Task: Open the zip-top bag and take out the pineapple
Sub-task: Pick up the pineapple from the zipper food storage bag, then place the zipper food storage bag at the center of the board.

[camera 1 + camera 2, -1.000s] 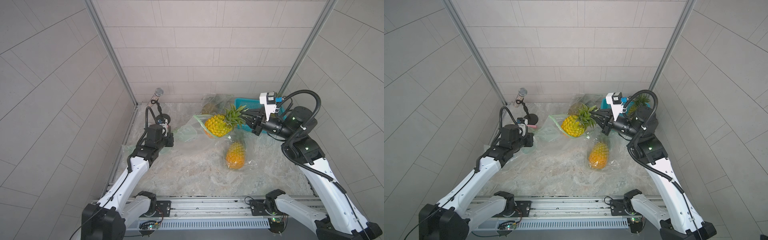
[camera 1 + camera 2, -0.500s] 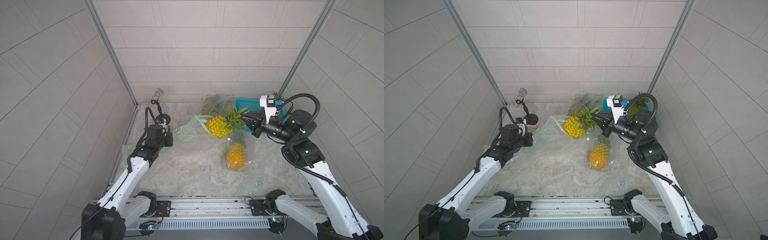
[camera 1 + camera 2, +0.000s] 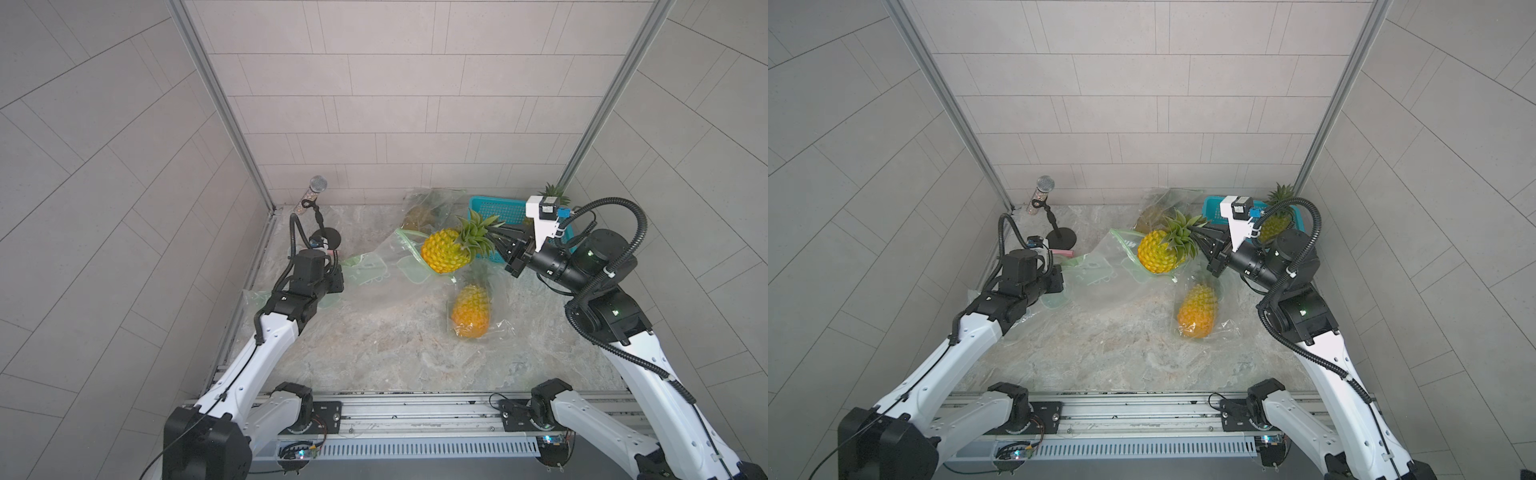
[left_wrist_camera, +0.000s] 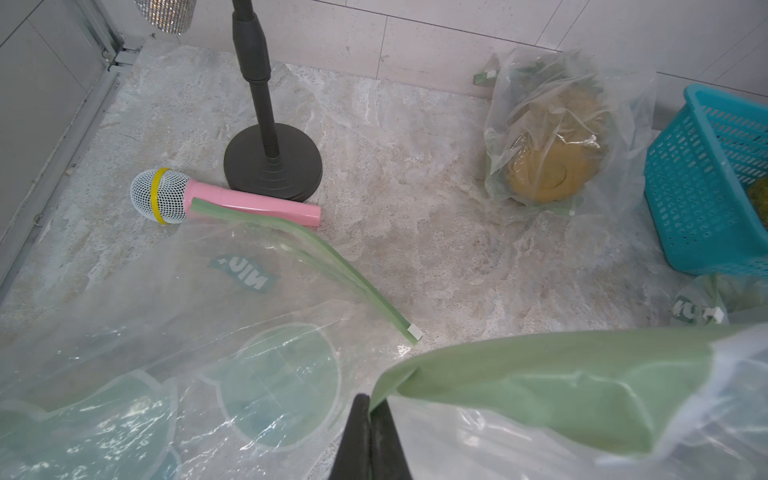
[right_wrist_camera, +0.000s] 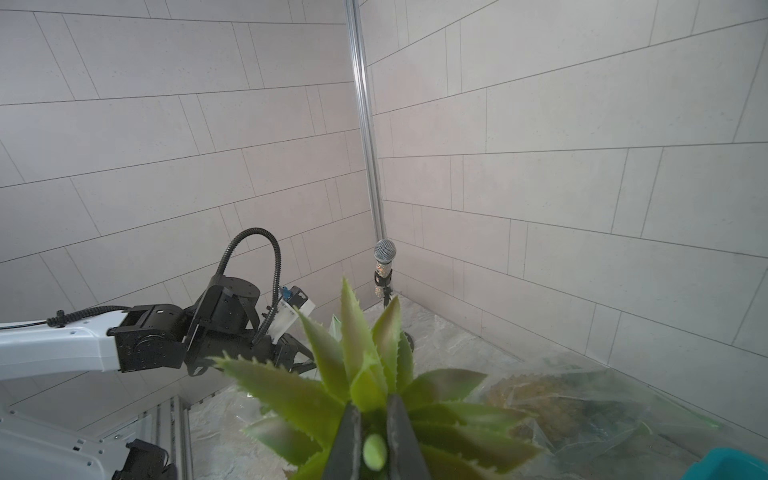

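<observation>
- The right claw [image 3: 496,240] [image 5: 374,432] reaches in sideways from the right, its black fingers pressed onto the crown of the pineapple [image 3: 442,251] [image 3: 1156,251]. In the right wrist view a green leaf stub sits between the two fingers, with spiky, saw-edged leaves fanning out around them.
- The pineapple hangs off the counter [image 3: 374,353] at far centre, lying on its side. Its yellow, scaly, oval body points left and its crown points right.
- Its base is at the mouth of the zip-top bag [image 3: 374,266] [image 4: 540,374]. I cannot tell whether it is fully clear of the film.
- The zip-top bag is clear, crinkled plastic with a soft green zip band, and it stretches from the fruit leftward to the left claw [image 3: 338,282] [image 4: 370,415].
- The left claw's tapered black fingers are pressed together on the green band, pinching it.
- A flat clear bag [image 4: 274,386] printed with pale green discs lies on the counter beneath.
- A second pineapple [image 3: 471,309], orange and wrapped in glossy film, lies at centre-right, nearer than the lifted one.
- A brownish bagged fruit [image 4: 552,166] sits by the far wall, next to a teal plastic lattice basket [image 3: 494,208].
- At far left are a black round-based stand [image 4: 272,166] carrying a glittery microphone [image 3: 318,185], and a pink toy microphone [image 4: 224,201] with a white mesh head lying against the base.
- The counter has a mottled grey-beige marble pattern.
</observation>
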Controlling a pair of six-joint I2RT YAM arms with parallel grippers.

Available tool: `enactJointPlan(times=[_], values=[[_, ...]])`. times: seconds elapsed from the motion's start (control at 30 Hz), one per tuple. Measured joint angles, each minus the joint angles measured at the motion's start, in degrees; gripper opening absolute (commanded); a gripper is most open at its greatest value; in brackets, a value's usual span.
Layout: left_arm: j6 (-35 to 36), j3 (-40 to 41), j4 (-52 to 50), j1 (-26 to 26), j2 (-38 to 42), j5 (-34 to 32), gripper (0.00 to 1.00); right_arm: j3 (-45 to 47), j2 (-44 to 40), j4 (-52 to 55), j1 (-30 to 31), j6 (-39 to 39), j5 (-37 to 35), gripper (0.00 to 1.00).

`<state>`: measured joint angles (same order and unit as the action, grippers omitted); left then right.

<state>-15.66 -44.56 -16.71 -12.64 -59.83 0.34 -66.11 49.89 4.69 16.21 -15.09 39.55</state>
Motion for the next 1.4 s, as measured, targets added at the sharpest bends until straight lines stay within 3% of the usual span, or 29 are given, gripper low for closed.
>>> enactJointPlan(times=[0.33,0.6,0.8,1.0,1.4], values=[[0.0,-0.11,-1.07,0.04,0.39,1.29,0.0,0.0,-0.79,0.55,-0.09,1.62,-3.96,0.0],[-2.01,-3.91,-5.75,0.04,5.25,2.71,0.0,0.02,-0.81,5.14,-0.15,3.76,-10.64,0.0],[-3.65,-7.1,-10.67,0.04,8.68,-0.52,0.0,0.02,0.04,8.79,-0.7,5.25,-13.29,0.0],[-5.81,-7.28,-14.01,0.39,10.56,-7.98,0.0,0.02,0.66,10.69,-1.16,6.08,-14.34,0.0],[-12.46,-6.88,-16.13,3.58,8.98,-33.11,0.0,0.15,1.62,12.33,-2.58,6.95,-14.53,0.0]])
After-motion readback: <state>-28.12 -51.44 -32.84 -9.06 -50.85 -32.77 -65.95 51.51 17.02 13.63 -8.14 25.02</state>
